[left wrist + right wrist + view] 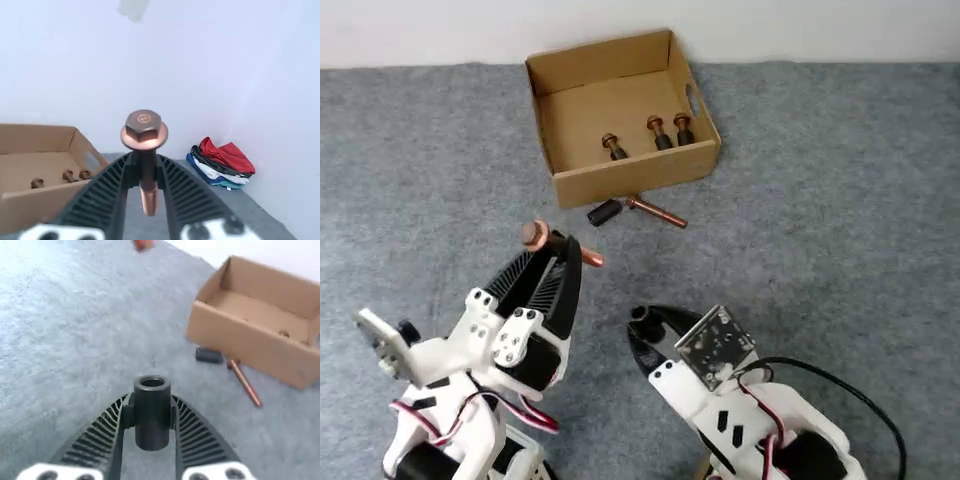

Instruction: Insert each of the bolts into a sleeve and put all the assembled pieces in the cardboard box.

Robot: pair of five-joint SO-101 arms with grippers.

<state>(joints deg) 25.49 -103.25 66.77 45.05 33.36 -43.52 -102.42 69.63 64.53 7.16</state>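
Grey carpet [840, 200] carries your cardboard box [630, 178] at 12 o'clock, a loose sleeve [604, 212] and a loose bolt [657, 211] just at its 6 o'clock, while your left gripper [145, 167] clamps a copper bolt [144, 131] and your right gripper [151, 415] clamps a black sleeve [152, 395].

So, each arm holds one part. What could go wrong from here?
1. The left end effector grips the bolt mid-shank, leaving a short free tip; misaligned with the sleeve in the right end effector, it may jam or slip.
2. The loose sleeve and loose bolt lie close to the cardboard box, which may hinder grasping.
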